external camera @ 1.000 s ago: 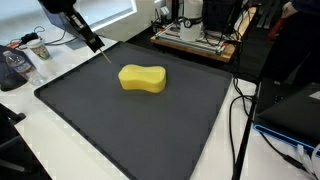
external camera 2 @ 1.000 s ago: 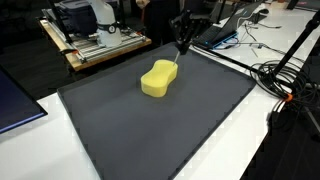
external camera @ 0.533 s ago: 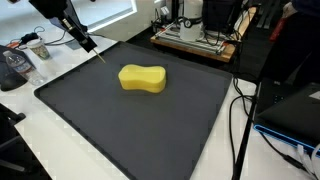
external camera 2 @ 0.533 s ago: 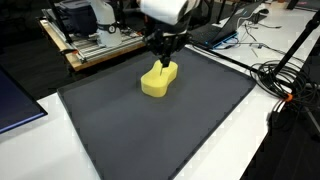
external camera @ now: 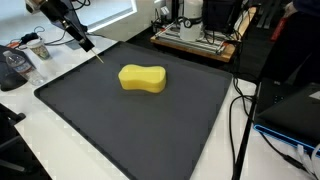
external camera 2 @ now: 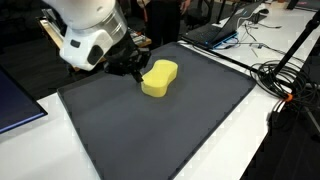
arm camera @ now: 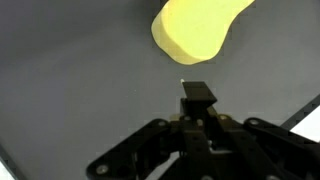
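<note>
Yellow is the first thing we see: a sponge [external camera: 142, 78] with a waisted, peanut-like outline lies flat near the middle of a dark grey mat [external camera: 130, 130], nothing touching it. We find it again in an exterior view [external camera 2: 158, 78] and at the top of the wrist view [arm camera: 198, 28].

We see the gripper [external camera: 86, 44] hanging above the mat's edge by one corner, tilted, and clear of the sponge. Its fingers are pressed tight together, and a thin pale rod [external camera: 96, 55] sticks out from between them, slanting down toward the mat. We cannot tell whether the rod's tip touches the surface. In the wrist view the closed fingertips [arm camera: 198, 96] show as a small dark block, with bare mat [arm camera: 70, 80] between them and the sponge. In an exterior view the white wrist fills the upper left and the gripper [external camera 2: 135, 70] appears just beside the sponge.

We see the mat resting on a white table [external camera: 25, 150]. A cup [external camera: 40, 48] stands off the mat near the gripper, and cables [external camera: 240, 120] run along the opposite side
</note>
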